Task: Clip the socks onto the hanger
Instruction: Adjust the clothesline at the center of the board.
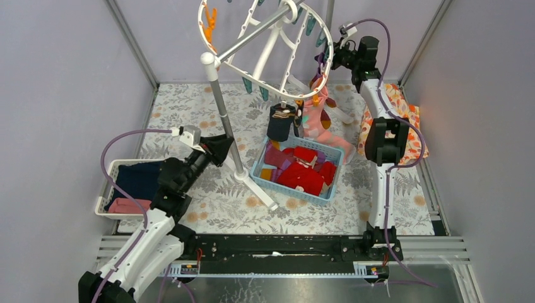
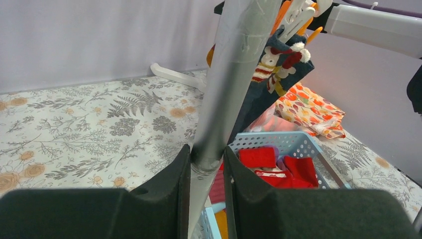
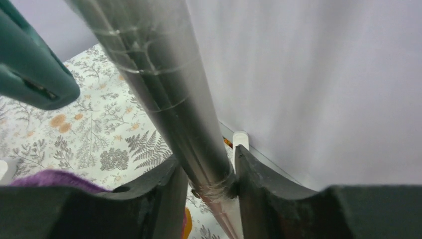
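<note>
Grey-poled rack (image 1: 224, 120) noted near table centre, front pole upright, one white foot run out toward 5 o'clock. Blue basket (image 1: 295, 193) set just beside that pole, at its 3 o'clock. White tray (image 1: 103, 189) placed at 9 o'clock, by the left wall; navy cloth (image 1: 137, 178) and pink cloth (image 1: 129, 205) folded inside. Orange print cloth (image 1: 407, 123) laid at 2 o'clock, against the right wall. Fern-print tablecloth (image 1: 208, 211) spread beneath everything.
</note>
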